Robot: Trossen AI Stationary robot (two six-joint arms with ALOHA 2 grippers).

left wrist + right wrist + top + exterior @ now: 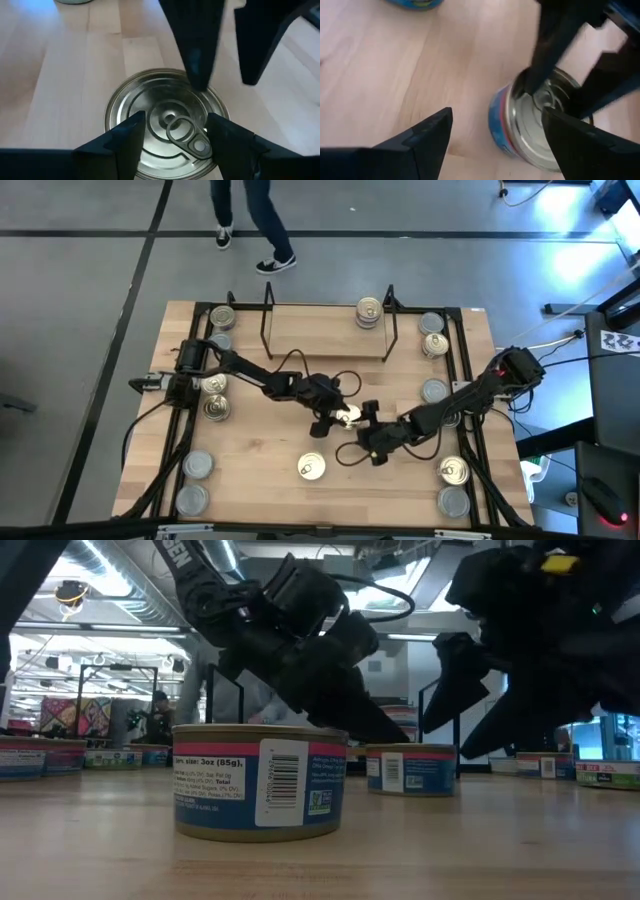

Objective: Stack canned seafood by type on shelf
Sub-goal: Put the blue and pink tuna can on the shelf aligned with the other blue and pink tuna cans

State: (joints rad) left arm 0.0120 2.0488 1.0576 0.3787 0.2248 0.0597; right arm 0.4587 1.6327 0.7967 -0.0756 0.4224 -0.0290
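1. High view: both grippers meet over one pull-tab can (pixel 347 417) at the tabletop's (pixel 260 470) centre; the left gripper (pixel 330 420) straddles it, fingers spread, not clamped; the right gripper (pixel 368 432) waits just beside, fingers apart, empty.
2. Shelf (pixel 325 330) along the far edge; two stacked cans (pixel 368 311) near its right end.

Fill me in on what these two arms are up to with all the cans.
Both arms meet mid-table over one pull-tab can. The left gripper hangs right above its top, fingers open on either side. The right gripper waits beside it, also open and holding nothing. The shelf at the far edge carries just one small stack of cans so far; the remaining cans sit scattered around the table.
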